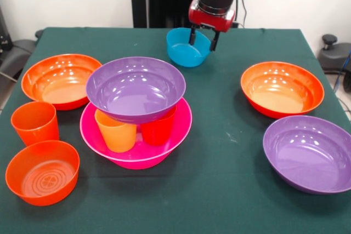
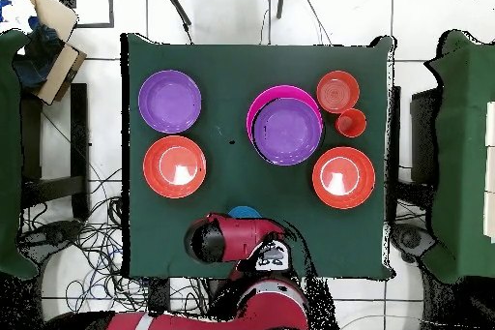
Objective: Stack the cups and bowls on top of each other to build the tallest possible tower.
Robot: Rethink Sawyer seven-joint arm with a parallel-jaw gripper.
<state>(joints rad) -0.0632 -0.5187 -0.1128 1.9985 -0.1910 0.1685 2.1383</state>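
The tower has the big pink bowl [image 1: 137,156] [image 2: 257,104] as its base. A yellow-orange cup [image 1: 116,130] and a red cup [image 1: 159,128] stand in it, and a purple bowl [image 1: 135,87] [image 2: 287,131] rests on them. The small blue bowl [image 1: 186,47] [image 2: 245,212] sits at the table's far side. My gripper [image 1: 203,40] is open over its right rim, one finger inside and one outside. In the overhead view the arm hides the gripper. An orange cup [image 1: 35,123] [image 2: 351,123] stands at the left, with the small orange bowl [image 1: 42,171] [image 2: 337,91] in front of it.
A wide orange bowl [image 1: 60,79] [image 2: 343,177] sits at the far left. Another wide orange bowl [image 1: 282,88] [image 2: 174,165] and a second purple bowl [image 1: 310,152] [image 2: 170,101] sit on the right. The green table [image 1: 225,190] ends close behind the blue bowl.
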